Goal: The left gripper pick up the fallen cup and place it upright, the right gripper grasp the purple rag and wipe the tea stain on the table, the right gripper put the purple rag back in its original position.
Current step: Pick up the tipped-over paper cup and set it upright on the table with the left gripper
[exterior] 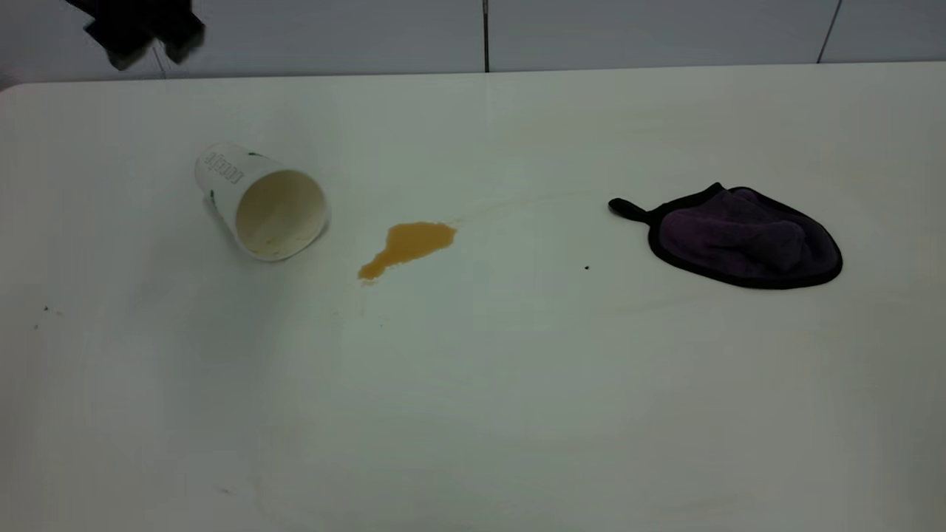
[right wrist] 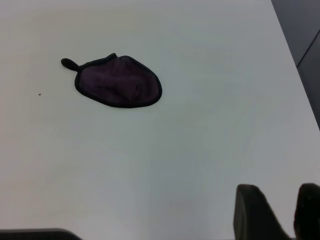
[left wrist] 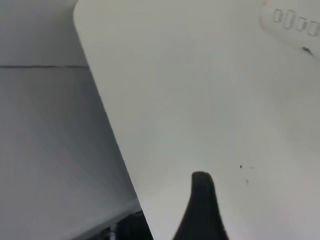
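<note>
Cup (exterior: 260, 201) lies tipped beside tea stain (exterior: 408, 247).

Your left wrist camera looks down on the table (left wrist: 200, 100), whose white top fills most of the frame and ends in a rounded corner with grey floor beyond it. One dark finger (left wrist: 201, 210) of the left gripper (left wrist: 202, 200) juts into view over the bare surface; you see no second finger, so its spread cannot be judged. A curved slice of the cup (left wrist: 295, 25), white with small printed letters and a green fleck, sits at the frame's edge, well apart from the finger. A few tiny dark specks (left wrist: 241, 166) dot the tabletop near the fingertip.
</note>
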Available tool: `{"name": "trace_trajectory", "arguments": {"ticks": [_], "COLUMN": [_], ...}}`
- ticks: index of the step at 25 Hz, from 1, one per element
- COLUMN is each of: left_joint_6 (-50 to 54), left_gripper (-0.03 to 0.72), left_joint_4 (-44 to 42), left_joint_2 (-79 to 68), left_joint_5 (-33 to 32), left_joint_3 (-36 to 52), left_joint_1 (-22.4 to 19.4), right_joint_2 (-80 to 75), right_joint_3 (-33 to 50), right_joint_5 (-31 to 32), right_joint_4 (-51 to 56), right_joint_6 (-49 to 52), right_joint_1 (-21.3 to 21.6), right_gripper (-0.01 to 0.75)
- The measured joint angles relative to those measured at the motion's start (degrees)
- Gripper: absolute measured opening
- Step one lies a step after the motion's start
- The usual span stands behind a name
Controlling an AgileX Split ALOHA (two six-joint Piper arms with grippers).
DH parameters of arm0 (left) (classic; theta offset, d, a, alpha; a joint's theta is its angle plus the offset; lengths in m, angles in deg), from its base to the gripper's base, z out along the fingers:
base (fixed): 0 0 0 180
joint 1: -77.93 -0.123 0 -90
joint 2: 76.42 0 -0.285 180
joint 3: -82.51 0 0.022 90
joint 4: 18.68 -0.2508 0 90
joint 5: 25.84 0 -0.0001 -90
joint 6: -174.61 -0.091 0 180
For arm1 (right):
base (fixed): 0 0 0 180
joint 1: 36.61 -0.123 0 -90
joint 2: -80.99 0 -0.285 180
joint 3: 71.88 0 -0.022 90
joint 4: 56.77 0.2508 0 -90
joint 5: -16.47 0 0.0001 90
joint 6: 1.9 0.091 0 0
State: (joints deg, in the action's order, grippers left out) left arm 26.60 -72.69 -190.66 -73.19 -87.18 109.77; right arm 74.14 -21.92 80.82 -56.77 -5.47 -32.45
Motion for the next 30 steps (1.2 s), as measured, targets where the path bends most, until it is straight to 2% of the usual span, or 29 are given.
{"name": "trace_trajectory", "arguments": {"ticks": [5, 14, 18, 24, 26, 30], "left_joint_6": [0.92, 2.98, 6.94, 18.95, 21.93, 24.28], "left_gripper": [0.63, 0.591, 0.591, 0.591, 0.588, 0.554], "left_joint_4": [-3.62, -9.86, -17.74, -35.1, -40.2, -44.75], "left_joint_2": [-10.27, -20.78, -24.76, -30.11, -31.77, -33.47], "left_joint_5": [1.45, 6.17, 8.87, 9.79, 9.08, 5.56], "left_joint_3": [-3.19, -4.34, -4.65, -4.83, -4.85, -4.9], "left_joint_1": [1.89, 2.36, 2.36, 2.36, 2.36, 2.36], "right_joint_2": [0.0, 0.0, 0.0, 0.0, 0.0, 0.0], "right_joint_3": [0.0, 0.0, 0.0, 0.0, 0.0, 0.0], "right_joint_5": [0.0, 0.0, 0.0, 0.0, 0.0, 0.0], "right_joint_4": [0.0, 0.0, 0.0, 0.0, 0.0, 0.0], "right_joint_6": [0.0, 0.0, 0.0, 0.0, 0.0, 0.0], "right_joint_1": [0.0, 0.0, 0.0, 0.0, 0.0, 0.0], "right_gripper": [0.239, 0.239, 0.239, 0.239, 0.239, 0.239]}}
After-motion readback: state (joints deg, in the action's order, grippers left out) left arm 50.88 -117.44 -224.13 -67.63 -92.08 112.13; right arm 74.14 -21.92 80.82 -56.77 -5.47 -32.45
